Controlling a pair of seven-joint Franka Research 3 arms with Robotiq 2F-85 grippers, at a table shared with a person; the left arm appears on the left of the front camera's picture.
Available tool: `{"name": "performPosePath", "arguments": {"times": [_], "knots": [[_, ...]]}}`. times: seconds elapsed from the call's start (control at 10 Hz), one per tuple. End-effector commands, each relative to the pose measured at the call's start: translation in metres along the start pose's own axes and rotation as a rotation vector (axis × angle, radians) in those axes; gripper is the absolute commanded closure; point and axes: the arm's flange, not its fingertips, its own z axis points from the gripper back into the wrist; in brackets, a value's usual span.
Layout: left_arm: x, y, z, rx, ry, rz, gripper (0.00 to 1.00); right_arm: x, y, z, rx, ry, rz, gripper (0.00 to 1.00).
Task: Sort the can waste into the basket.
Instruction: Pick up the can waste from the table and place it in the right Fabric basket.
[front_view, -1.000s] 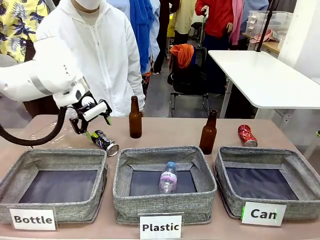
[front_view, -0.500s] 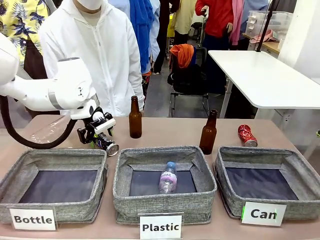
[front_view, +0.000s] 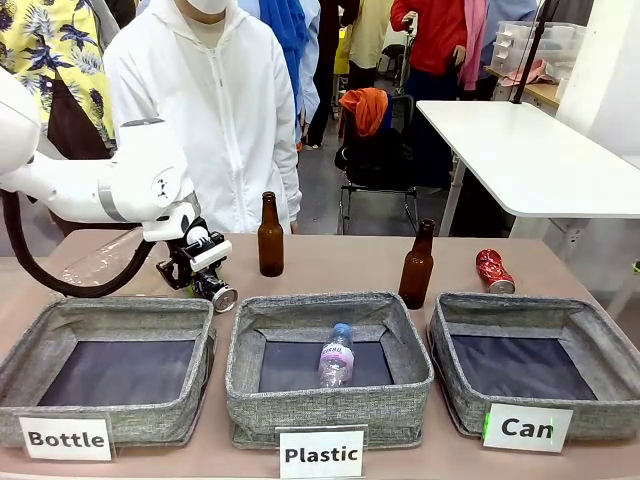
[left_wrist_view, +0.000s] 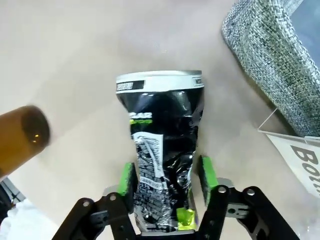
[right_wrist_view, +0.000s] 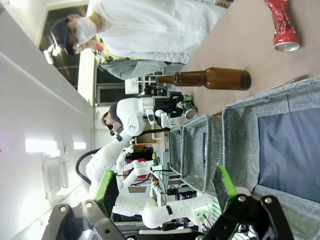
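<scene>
At a shared sorting counter (front_view: 340, 262) — left jaws down low at the left, closed on the dark can (front_view: 213, 288), one green pad (left_wrist_view: 127, 180) tight against each crumpled flank. Lying on its side on the counter, silver end toward the bins, just behind the far right corner of the Bottle basket (front_view: 120, 308). From the left wrist, black with white and green print, rim end away from the arm, with a corner of the Bottle basket and its label (left_wrist_view: 300, 160) off to one side.

Well apart, at the right, on the counter just behind the Can basket (front_view: 520, 303) — the red can (front_view: 493, 270), on its side, not yet binned. Right jaws spread wide, holding nothing, pads (right_wrist_view: 106, 192) hanging near the Can basket.

Between the cans, a brown bottle (front_view: 270, 235) upright just right of the dark can, and a second brown bottle (front_view: 417, 265) upright behind the gap between the Plastic basket (front_view: 250, 350) and the Can basket. Inside the Plastic basket, a clear bottle (front_view: 335, 355) lying flat. Across the counter, a person in a white jacket (front_view: 215, 100), standing
</scene>
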Motion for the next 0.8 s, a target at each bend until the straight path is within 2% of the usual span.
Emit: {"name": "performPosePath", "arguments": {"times": [0.0,0.2,0.4,0.5,0.7], "knots": [[-0.002,0.003,0.002,-0.014,0.006,0.016,1.00,0.002,0.002,0.000,0.011,-0.003,0.015,0.00],[-0.003,0.003,0.003,0.000,0.012,0.018,0.96,0.002,0.002,0.000,0.011,-0.003,0.015,0.00],[-0.005,0.001,0.012,0.039,0.012,0.030,1.00,0.002,0.002,0.000,0.011,-0.003,0.015,0.00],[-0.007,-0.003,0.025,0.063,0.014,0.048,1.00,0.002,0.002,0.000,0.011,-0.003,0.015,0.00],[-0.005,-0.035,0.083,0.105,-0.072,0.102,1.00,0.002,0.002,0.000,0.011,-0.003,0.015,0.00]]}}
